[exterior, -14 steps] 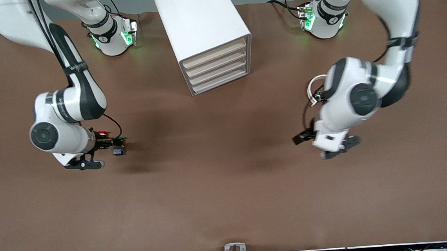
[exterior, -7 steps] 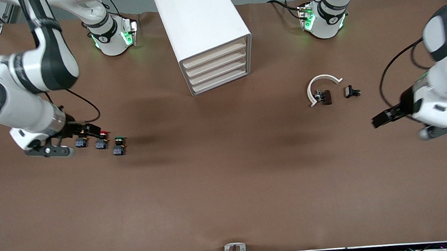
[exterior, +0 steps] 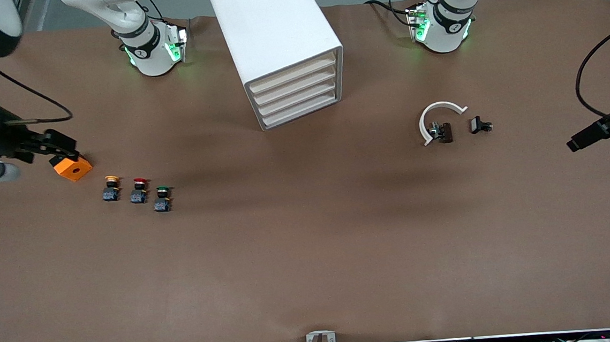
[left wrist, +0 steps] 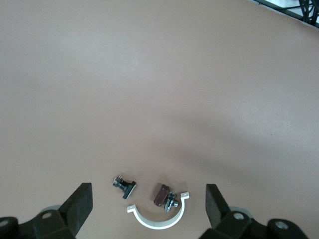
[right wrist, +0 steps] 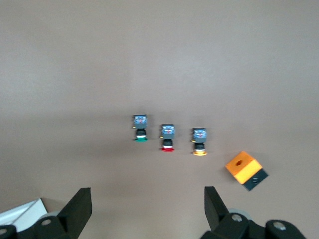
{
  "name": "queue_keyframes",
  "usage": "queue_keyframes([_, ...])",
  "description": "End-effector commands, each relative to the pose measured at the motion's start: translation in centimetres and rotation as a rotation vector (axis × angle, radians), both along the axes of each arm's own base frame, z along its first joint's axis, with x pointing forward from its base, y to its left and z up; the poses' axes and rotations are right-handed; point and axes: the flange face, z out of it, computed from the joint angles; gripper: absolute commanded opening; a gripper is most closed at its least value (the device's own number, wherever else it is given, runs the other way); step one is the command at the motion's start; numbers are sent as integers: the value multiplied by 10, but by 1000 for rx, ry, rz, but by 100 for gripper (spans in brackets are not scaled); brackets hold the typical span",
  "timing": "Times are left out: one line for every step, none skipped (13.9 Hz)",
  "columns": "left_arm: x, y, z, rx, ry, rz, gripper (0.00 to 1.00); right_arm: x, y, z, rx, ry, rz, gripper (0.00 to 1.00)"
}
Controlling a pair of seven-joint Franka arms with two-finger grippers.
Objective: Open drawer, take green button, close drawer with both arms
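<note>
The white cabinet (exterior: 278, 49) stands on the brown worktop (exterior: 311, 256) between the two arm bases, with all four cream-fronted drawers pushed in; the drawer (exterior: 301, 112), the lowest of the four, sits flush with the others.

The button (exterior: 162, 198) with the green cap stands on the worktop toward the right arm's end, nearer the front camera than the cabinet and well apart from it. It ends a short row of three: the red-capped button (exterior: 138, 191) is just beside it and the yellow-capped button (exterior: 111, 188) comes next, each a little farther from the camera than the one before. An orange block (exterior: 72, 167) with a small hole lies near the yellow-capped one, toward the right arm's end.

The right claw (right wrist: 147, 211) hangs up in the air beside that orange block, fingers (right wrist: 75, 211) spread wide and gripping nothing.

Toward the left arm's end lie a white curved clip (exterior: 438, 117), a small dark brown part (exterior: 445, 133) touching it, and a little black-and-metal part (exterior: 479, 125) just beside them. The left claw (left wrist: 148, 209) hangs over bare worktop at that end, well apart from them, fingers (left wrist: 215, 204) likewise spread and empty.
</note>
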Motion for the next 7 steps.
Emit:
queue_keyframes([-36,7,24,16,0,2,100,1,-11,32,-18,-5,18,100])
queue_keyframes([-51,5,29,22,-1,2,100,0,-18,37,-15,-10,8,100])
queue_keyframes([-66,2,35,27,-6,-1,100,1,-24,39,-8,-14,4,100])
queue_keyframes([-81,-2,38,34,-6,-8,100,1,-22,41,-10,-19,12,100])
queue_keyframes([-90,-7,41,37,-9,-35,100,1,-17,40,-11,-17,21,100])
queue_keyframes([-96,-9,42,39,-9,-47,100,1,-14,40,-8,-17,21,100])
queue_keyframes([-101,-11,43,39,-10,-68,100,1,-14,40,-5,-17,21,100])
